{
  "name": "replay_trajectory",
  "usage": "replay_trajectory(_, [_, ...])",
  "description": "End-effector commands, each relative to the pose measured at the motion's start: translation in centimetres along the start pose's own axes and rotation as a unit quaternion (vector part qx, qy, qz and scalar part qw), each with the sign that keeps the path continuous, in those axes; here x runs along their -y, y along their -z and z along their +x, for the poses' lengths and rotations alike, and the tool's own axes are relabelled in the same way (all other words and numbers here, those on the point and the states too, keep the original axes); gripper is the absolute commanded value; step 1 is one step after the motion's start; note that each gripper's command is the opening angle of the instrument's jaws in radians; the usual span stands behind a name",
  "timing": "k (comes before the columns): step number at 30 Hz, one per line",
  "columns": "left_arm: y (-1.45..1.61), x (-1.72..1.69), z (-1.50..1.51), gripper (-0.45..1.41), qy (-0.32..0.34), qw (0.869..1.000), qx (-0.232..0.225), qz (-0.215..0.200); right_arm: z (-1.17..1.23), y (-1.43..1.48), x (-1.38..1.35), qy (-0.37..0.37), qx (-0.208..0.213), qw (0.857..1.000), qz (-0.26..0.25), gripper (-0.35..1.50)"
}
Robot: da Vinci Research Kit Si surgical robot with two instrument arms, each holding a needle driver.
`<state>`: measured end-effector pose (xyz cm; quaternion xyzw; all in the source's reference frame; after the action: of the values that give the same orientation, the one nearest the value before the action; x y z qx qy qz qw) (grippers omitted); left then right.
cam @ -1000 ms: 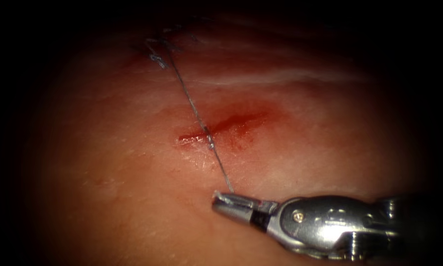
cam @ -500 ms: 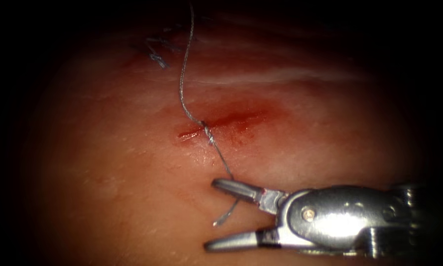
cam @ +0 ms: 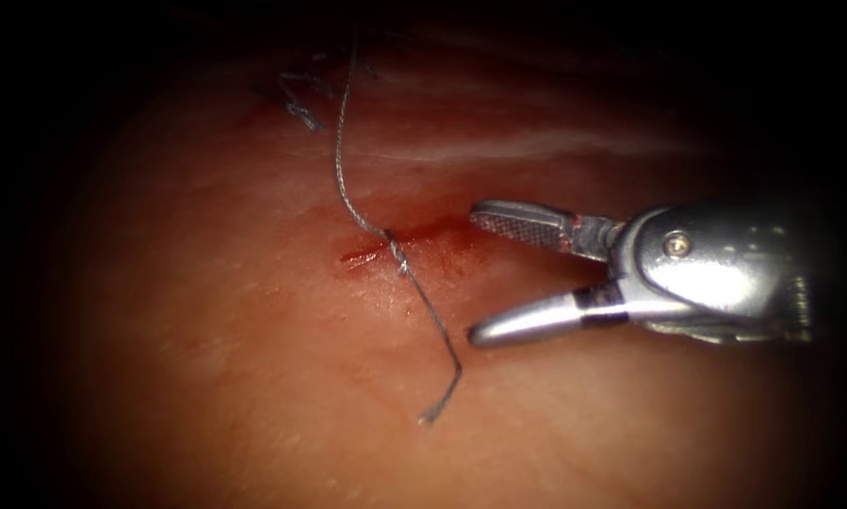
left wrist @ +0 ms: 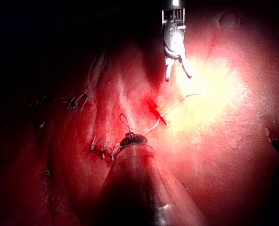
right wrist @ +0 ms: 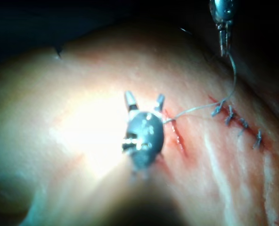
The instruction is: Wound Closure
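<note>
A: The right tool [cam: 470,273] is gaping wide, holding nothing, just right of the cut [cam: 414,240]. The thread [cam: 414,283] is crossing the cut, its free end lying loose on the tissue [cam: 206,377] below.

B: And the left tool [right wrist: 223,44]?

A: It is gripping the thread's far end. The needle I cannot find.

B: Risk?

A: With one end loose, I judge a pull could be dragging the thread out. No writing is readable.

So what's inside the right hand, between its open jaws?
Nothing: the right hand stands open over bare tissue right of the cut. The thread lies loose on the tissue beside it. The tissue under its lower jaw is hidden.
</note>
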<state>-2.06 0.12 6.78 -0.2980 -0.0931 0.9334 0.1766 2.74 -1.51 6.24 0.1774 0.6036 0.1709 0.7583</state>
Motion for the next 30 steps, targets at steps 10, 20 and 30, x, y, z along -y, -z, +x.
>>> replay_trajectory(10, [-0.03, -0.54, 0.02, -0.45, -0.015, 1.0, -0.009, -0.019, -0.47, -1.04, -0.63, 0.016, -0.002, 1.0, -0.004, 0.69])
replay_trajectory(20, [-0.04, -0.89, 0.06, -0.45, -0.025, 0.999, -0.013, -0.025, -0.41, -1.32, -0.71, 0.016, -0.002, 1.0, -0.025, 0.32])
replay_trajectory(30, [-0.33, -1.2, 0.06, -0.45, -0.042, 0.998, -0.011, -0.043, -0.23, -1.24, -0.79, 0.014, -0.027, 0.999, -0.04, -0.03])
